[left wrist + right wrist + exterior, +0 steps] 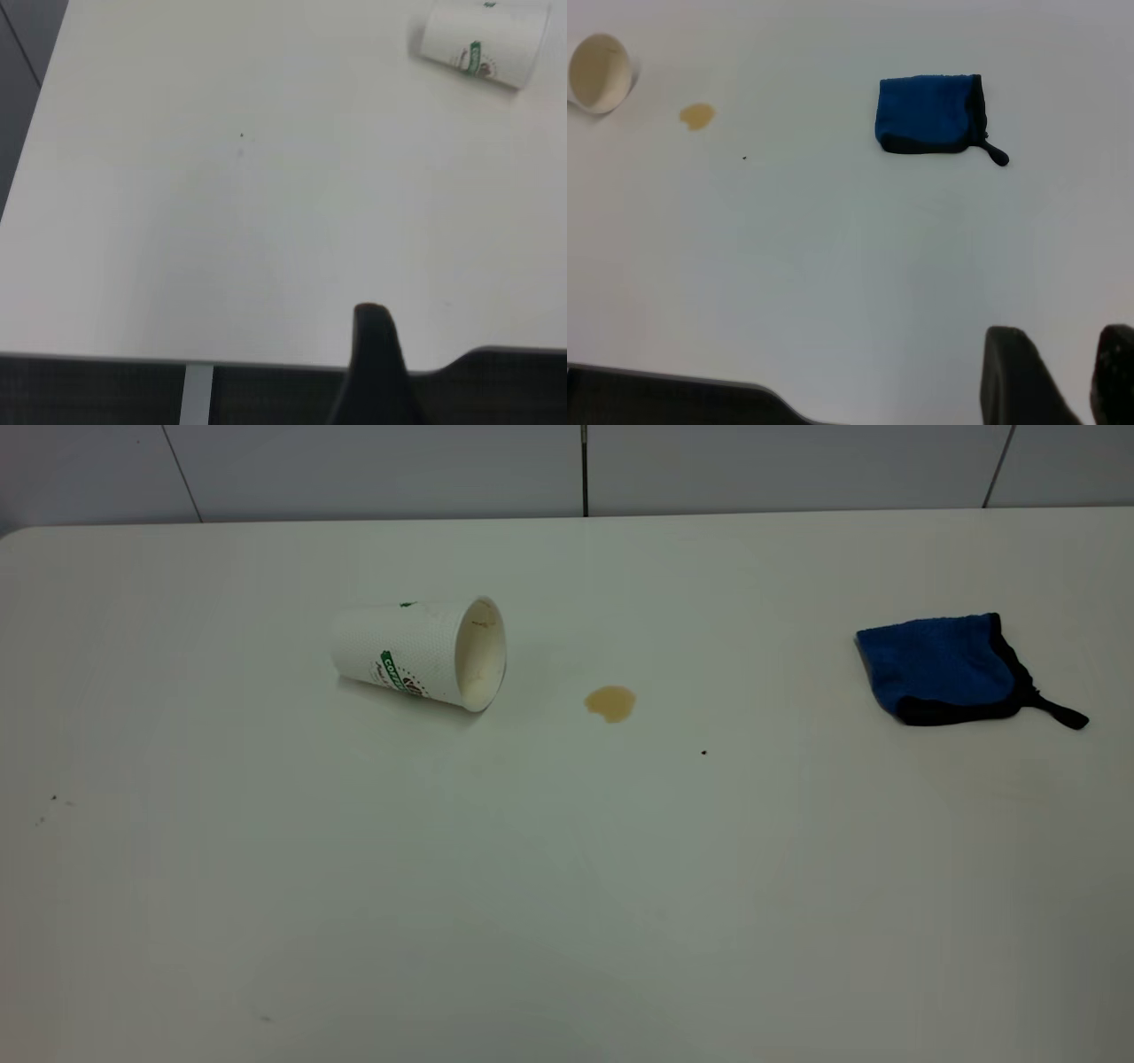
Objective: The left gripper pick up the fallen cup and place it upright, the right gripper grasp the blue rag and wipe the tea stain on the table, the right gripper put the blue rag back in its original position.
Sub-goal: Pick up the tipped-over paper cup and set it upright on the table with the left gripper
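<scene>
White table (567, 886) bears tea stain (610, 703); tiled wall (372, 465) behind.

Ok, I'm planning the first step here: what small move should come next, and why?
Probably the left gripper should reach toward the cup. The cup lies on its side on the table, mouth toward the tea stain, with nothing touching it. The blue rag sits untouched farther right, so wiping can follow.

The white counter (567, 886) carries a cup (416, 653) lying on its side, a tan tea stain (610, 703) near its mouth, and a blue rag (948, 669) well apart at the right.
</scene>
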### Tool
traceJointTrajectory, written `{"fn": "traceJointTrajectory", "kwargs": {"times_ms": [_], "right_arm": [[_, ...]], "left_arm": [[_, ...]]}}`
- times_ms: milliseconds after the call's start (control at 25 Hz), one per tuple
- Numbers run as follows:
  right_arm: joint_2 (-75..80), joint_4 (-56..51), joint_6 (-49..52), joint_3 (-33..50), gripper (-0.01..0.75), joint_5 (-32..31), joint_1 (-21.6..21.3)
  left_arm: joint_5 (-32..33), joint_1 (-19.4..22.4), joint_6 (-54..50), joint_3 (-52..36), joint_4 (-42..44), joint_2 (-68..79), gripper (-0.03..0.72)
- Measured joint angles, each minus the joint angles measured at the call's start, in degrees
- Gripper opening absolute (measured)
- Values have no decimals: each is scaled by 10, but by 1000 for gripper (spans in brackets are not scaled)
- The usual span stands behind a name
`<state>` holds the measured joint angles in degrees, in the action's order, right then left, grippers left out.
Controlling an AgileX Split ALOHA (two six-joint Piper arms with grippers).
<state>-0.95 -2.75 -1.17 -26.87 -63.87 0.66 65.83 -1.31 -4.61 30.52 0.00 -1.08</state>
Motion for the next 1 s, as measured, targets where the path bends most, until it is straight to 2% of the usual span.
{"fn": "traceJointTrajectory", "kwargs": {"times_ms": [240, 480, 760, 1000], "right_arm": [[0, 0, 0, 0, 242, 0, 0], [0, 0, 0, 0, 242, 0, 0], [0, 0, 0, 0, 242, 0, 0], [0, 0, 0, 0, 242, 0, 0]], "left_arm": [[-25, 0, -2, 14, 3, 50, 581], [-111, 0, -1, 29, 0, 209, 581], [-209, 0, 67, 70, -58, 402, 579], [-269, -2, 89, 113, -66, 555, 579]]}}
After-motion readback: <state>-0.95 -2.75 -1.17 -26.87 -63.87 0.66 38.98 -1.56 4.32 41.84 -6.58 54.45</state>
